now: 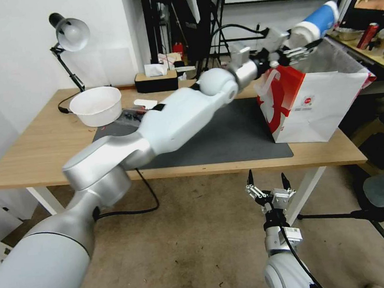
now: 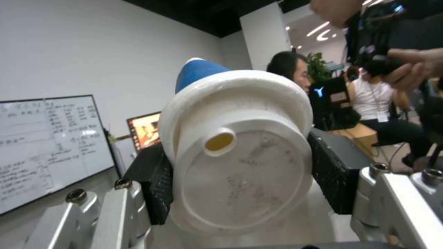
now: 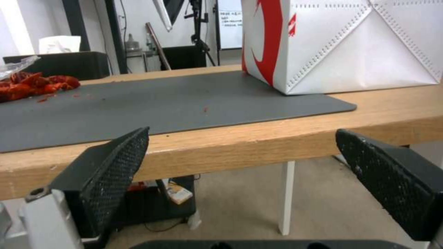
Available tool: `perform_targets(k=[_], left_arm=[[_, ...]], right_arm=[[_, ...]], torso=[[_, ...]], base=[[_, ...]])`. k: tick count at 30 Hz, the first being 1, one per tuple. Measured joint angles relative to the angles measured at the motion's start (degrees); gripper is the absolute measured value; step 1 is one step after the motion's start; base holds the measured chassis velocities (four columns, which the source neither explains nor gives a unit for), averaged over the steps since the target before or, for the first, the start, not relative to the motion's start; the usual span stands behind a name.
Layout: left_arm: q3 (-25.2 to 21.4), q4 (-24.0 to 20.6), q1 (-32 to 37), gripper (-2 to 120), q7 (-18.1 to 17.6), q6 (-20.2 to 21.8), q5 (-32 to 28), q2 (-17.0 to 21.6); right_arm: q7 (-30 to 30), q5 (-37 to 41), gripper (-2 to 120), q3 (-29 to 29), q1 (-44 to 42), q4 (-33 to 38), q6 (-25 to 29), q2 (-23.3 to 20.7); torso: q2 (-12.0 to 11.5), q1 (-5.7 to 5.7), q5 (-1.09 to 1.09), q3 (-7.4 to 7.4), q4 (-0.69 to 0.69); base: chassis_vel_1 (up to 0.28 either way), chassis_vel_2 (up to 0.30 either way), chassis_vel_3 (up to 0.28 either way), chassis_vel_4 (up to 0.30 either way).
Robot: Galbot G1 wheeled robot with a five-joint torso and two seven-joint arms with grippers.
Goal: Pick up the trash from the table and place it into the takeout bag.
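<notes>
We see our left gripper (image 1: 297,47) clenched around the blue white-lidded cup (image 1: 316,22), held tilted above the white paper takeout bag (image 1: 317,103) with its small red logo, unreadable, at the table's (image 1: 37,147) right end. Our right gripper (image 1: 268,183) hangs released below the front edge.

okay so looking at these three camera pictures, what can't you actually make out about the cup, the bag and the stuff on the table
- Inside of the takeout bag: head view, hidden by its own walls.
- Blue white-lidded cup body: left wrist view, the lid faces the camera and covers nearly all of it; contents unknown. The left gripper holds it above the bag.
- Items behind the left arm on the table: head view, arm blocks them.
- Red litter: right wrist view, cut off by the edge.
- Right gripper hangs open below the table edge.
</notes>
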Motion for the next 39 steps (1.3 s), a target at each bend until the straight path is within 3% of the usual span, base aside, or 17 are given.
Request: perform_targets(k=[8, 11, 15, 18, 24, 33, 37, 39], left_arm=[[0.06, 4.12, 0.03, 63, 1.06, -0.64, 0.83, 0.09], [0.56, 4.28, 0.62, 76, 1.35, -0.81, 0.83, 0.16], [0.69, 4.23, 0.86, 83, 1.68, -1.00, 0.78, 0.21], [0.75, 3.88, 1.03, 98, 1.78, -1.24, 0.63, 0.27], [0.67, 3.01, 1.03, 100, 1.08, -1.28, 0.35, 0.32], [0.19, -2.15, 1.91, 100, -3.65, 0.00, -1.90, 0.39], [-0.18, -6.01, 3.45, 100, -6.07, 0.67, -2.84, 3.26], [-0.84, -8.42, 4.86, 100, -7.26, 1.18, -3.56, 6.89]], right_arm=[[-0.01, -0.01, 100, -0.06, 0.12, -0.64, 0.36, 0.49], [0.00, -0.02, 100, -0.07, 0.17, -0.80, 0.50, 0.60], [-0.01, -0.03, 100, -0.03, 0.17, -0.81, 0.55, 0.60], [0.00, -0.03, 100, 0.04, 0.11, -0.80, 0.67, 0.52], [0.01, -0.03, 100, 0.02, 0.07, -0.77, 0.72, 0.50], [0.01, -0.04, 100, -0.13, 0.00, -0.32, 0.74, 0.48], [0.00, -0.06, 100, -0.15, -0.04, -0.21, 0.70, 0.42], [0.00, -0.09, 100, -0.14, -0.15, -0.07, 0.64, 0.38]], torso=[[0.00, 0.00, -0.02, 0.00, 0.04], [0.00, 0.00, -0.02, 0.00, 0.02], [0.00, 0.00, -0.02, 0.00, 0.03], [0.00, 0.00, -0.02, 0.00, 0.03], [0.00, 0.00, -0.02, 0.00, 0.03], [0.00, 0.00, -0.02, 0.00, 0.02], [0.00, 0.00, -0.01, 0.00, -0.02], [0.00, 0.00, -0.02, 0.00, 0.05]], base=[[0.000, 0.000, 0.000, 0.000], [0.000, 0.000, 0.000, 0.000], [0.000, 0.000, 0.000, 0.000], [0.000, 0.000, 0.000, 0.000], [0.000, 0.000, 0.000, 0.000], [0.000, 0.000, 0.000, 0.000], [0.000, 0.000, 0.000, 0.000], [0.000, 0.000, 0.000, 0.000]])
